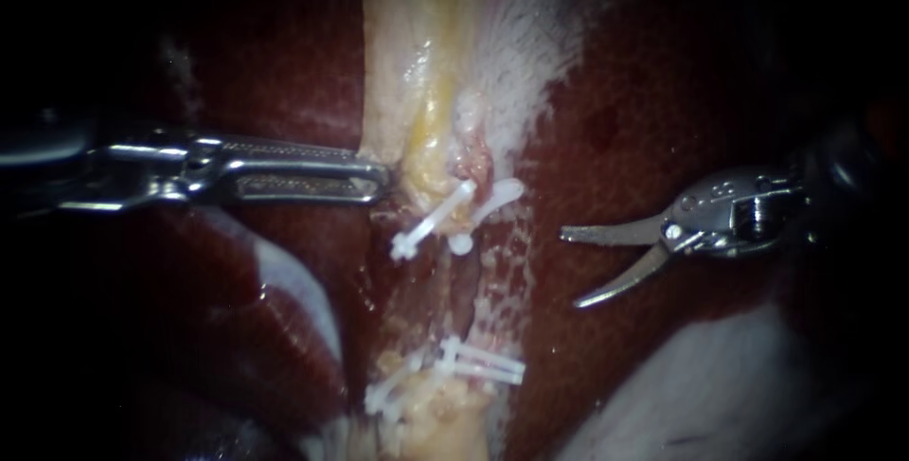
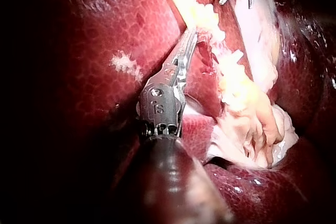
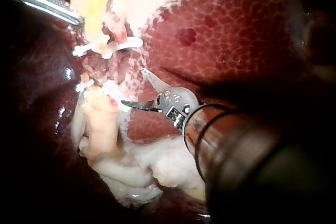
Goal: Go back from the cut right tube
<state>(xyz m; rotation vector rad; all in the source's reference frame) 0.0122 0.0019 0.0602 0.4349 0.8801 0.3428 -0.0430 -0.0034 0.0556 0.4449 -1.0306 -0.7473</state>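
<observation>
Right instrument (image 1: 571,269): claw spread wide, empty, over bare liver (image 1: 663,101).
Cut tube (image 1: 461,314): ahead of that claw, apart from it, between upper clips (image 1: 440,220) and lower clips (image 1: 478,362).
Left instrument (image 1: 379,177): claw closed on pale tissue (image 1: 398,120) beside the upper clips.
Both wrist views: gallbladder folds (image 3: 131,169) beside the shaft.

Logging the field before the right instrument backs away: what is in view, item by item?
liver: one, dark red, surrounding everything
pale tissue strip: one, yellow-cream, running down the middle
clips: at least four, white, two in an upper group, the rest clustered lower on the strip
whitish tissue: several patches, one below the right instrument
left instrument: one, silver, jaws shut on the strip's edge beside the upper clips
right instrument: one, silver, curved blades open over the liver, clear of the clips
</observation>
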